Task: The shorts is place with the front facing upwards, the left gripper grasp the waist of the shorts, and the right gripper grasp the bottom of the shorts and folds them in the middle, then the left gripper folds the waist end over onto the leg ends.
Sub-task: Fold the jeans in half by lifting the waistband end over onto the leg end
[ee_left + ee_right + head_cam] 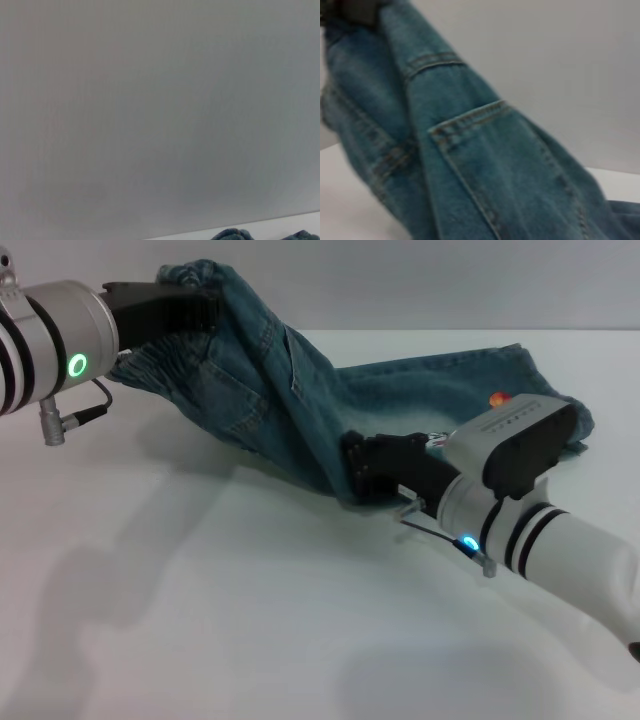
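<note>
Denim shorts (300,410) hang in a slope between the two arms, the upper end raised off the white table (200,600) and the far leg lying flat on it with the small orange emblem (496,398) showing; the gathered waist (160,365) is lifted high at the left, pinched by the left end effector (165,305), whose black fingers are clenched on the band; the right end effector (365,468) sits low by the table, clenched on a lower edge of the cloth, which looks like the bottom of the shorts, though folds hide the hem there; holding both ends at once likely keeps the fabric taut so one half can swing over the other; the lengthwise fold appears under way, the waist-to-hem fold not yet begun.
</note>
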Controlling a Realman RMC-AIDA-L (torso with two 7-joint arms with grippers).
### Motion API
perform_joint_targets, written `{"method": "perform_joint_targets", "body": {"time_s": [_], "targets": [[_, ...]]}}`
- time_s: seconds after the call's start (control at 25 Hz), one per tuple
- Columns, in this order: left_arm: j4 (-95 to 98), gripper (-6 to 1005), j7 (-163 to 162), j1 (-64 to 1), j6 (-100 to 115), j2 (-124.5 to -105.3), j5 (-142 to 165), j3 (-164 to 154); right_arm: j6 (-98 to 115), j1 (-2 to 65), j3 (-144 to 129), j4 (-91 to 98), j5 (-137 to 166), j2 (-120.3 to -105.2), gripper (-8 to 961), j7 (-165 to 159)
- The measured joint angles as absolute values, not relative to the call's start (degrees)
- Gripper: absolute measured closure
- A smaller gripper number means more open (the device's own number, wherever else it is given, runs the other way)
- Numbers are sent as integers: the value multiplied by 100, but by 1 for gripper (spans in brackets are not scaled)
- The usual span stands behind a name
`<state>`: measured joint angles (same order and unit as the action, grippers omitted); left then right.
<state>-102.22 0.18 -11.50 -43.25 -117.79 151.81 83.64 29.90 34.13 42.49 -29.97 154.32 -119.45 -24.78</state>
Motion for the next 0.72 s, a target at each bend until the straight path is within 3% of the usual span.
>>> {"method": "perform_joint_targets", "body": {"time_s": [0.28,0.72], "targets": [[-10280,883,18,-1163,-4325,-11783,15173,8297,3064,3537,3925,-3068,15431,-11958,954,-2610],[-10289,881,95,-1060,-4332,-11776,15173,8329,3948,2725,4997,-2786,15478,-11860,955,-2516]]}}
